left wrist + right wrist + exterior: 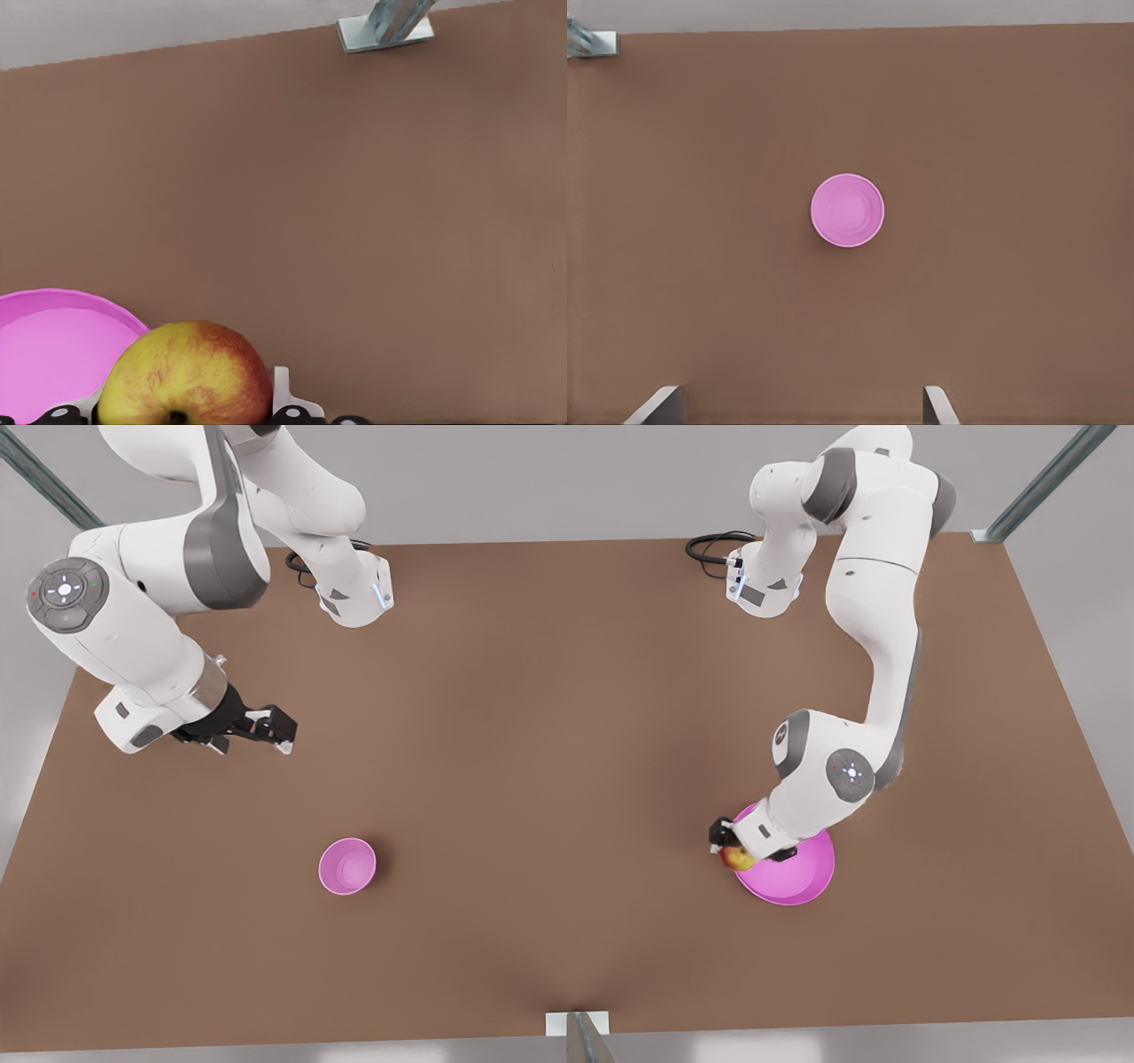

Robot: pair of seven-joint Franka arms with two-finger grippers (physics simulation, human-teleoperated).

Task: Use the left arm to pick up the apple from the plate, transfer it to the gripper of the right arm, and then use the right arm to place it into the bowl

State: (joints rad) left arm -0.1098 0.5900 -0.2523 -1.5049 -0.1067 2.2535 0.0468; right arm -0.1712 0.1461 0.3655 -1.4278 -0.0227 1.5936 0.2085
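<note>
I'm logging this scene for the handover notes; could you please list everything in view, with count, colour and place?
apple: one, yellow-green with red blush, at the plate's edge on the front view's left, between the left pincer's fingers.
plate: one, magenta-pink, on the table at the front view's right.
bowl: one, magenta-pink, on the table at the front view's left, nothing in it.
table: one, brown, under everything.
cables: two, black, by the arm bases.
left pincer: one, black, at the apple on the plate.
right pincer: one, black, open, waiting above the table beyond the bowl.
</note>
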